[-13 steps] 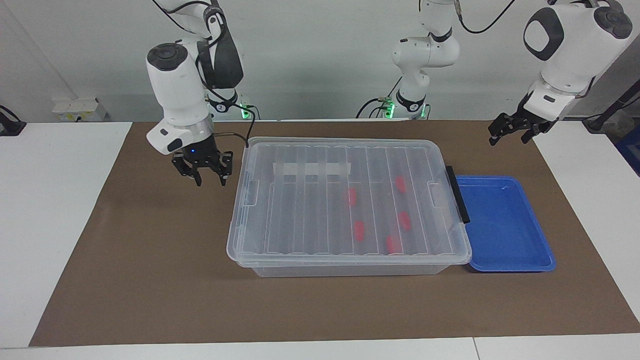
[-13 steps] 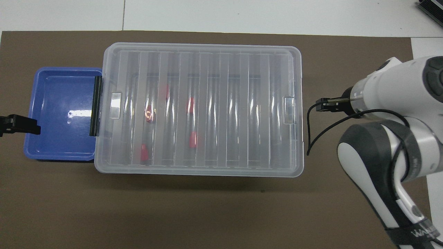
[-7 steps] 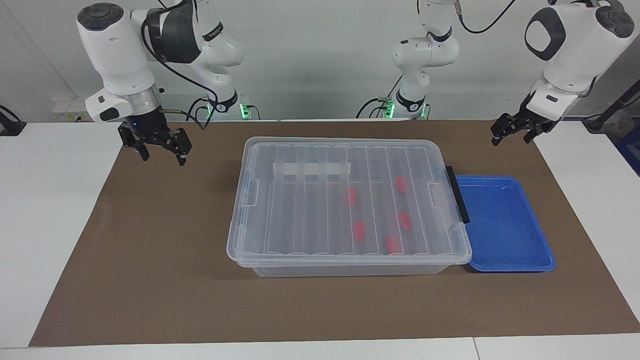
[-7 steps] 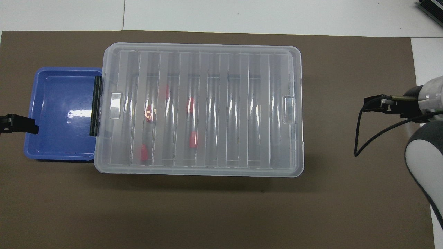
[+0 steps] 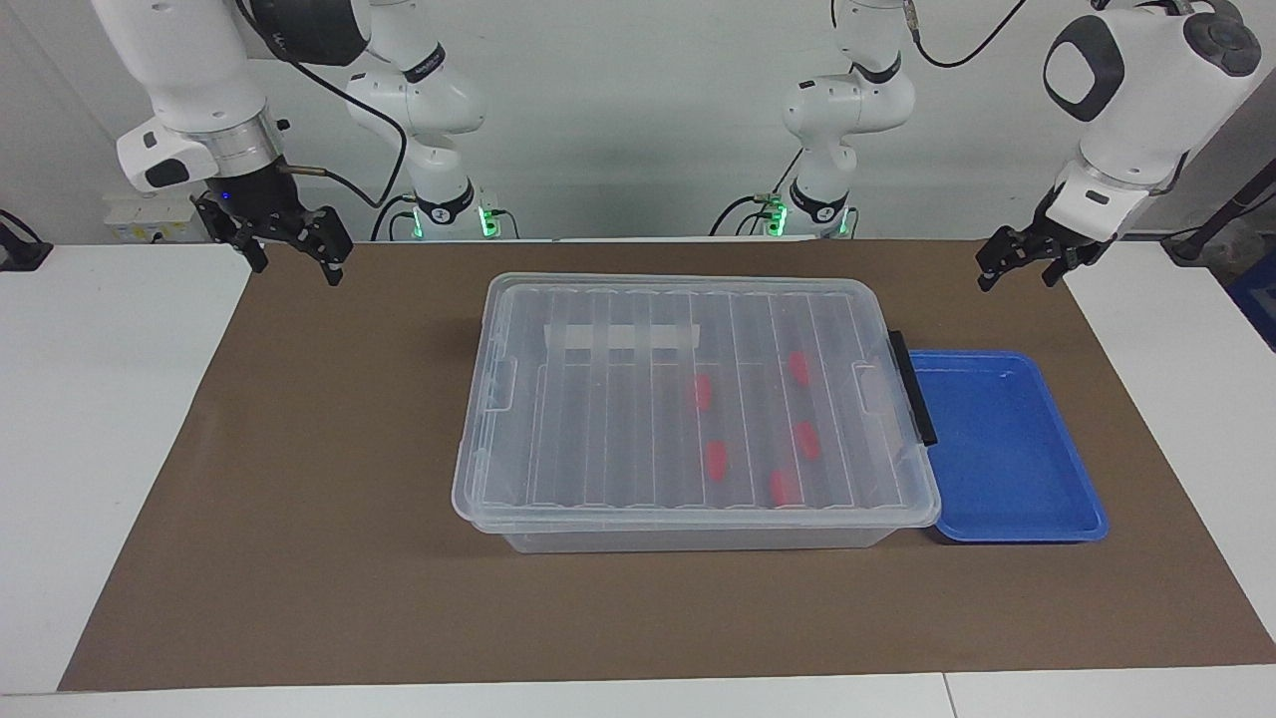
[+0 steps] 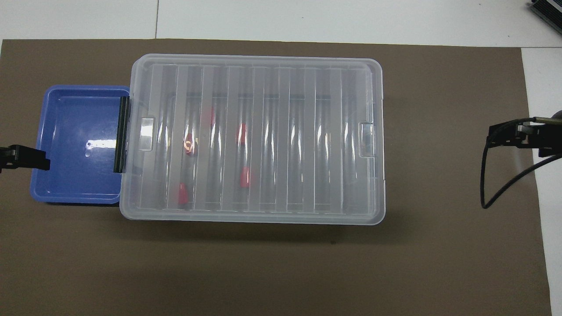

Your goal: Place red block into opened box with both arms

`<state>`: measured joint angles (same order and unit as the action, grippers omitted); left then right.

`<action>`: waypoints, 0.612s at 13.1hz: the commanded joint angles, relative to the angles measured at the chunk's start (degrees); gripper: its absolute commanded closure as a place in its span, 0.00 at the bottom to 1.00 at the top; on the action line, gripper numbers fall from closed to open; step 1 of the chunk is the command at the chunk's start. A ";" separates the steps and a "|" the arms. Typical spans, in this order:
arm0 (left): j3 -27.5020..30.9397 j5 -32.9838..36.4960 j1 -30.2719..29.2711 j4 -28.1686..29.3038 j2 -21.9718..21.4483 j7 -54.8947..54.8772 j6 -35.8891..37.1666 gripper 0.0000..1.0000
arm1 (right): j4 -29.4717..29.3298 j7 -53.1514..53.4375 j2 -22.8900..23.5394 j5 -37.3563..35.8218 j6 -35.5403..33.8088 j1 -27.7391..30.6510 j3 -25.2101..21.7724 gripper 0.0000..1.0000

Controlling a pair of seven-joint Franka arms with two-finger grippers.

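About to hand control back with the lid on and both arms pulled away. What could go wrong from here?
1. The lid looks seated on the box, but no latch state shows; lifting by the black handle bar might pop it.
2. Five red blocks lie loose inside; moving the box would scatter them.
3. The blue tray abuts the handle end, crowding the open left gripper. The open right gripper waits over the mat's edge.

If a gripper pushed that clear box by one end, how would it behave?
The box looks like thin clear plastic holding only small red blocks, so probably light. It sits flat and wide on the mat, so it would likely slide, not tip.
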<state>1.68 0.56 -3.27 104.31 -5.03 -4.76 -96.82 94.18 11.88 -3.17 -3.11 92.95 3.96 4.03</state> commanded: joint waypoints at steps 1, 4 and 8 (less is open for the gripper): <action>-0.28 -0.30 -0.51 2.04 -1.56 -0.78 -1.18 0.00 | -2.69 0.69 2.11 0.30 -1.45 -0.26 0.54 0.00; -0.19 -0.30 -0.42 2.13 -1.56 -0.78 -1.27 0.00 | -2.60 -0.10 2.11 0.83 -1.27 -0.18 0.46 0.00; -0.28 -0.30 -0.42 2.13 -1.56 -0.78 -1.27 0.00 | -1.63 -2.04 1.58 0.83 -1.97 -0.27 0.46 0.00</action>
<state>1.67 0.56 -3.27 104.42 -5.03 -4.76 -96.82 93.10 11.02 -1.76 -3.11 92.36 3.35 4.18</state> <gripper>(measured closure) 0.000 0.000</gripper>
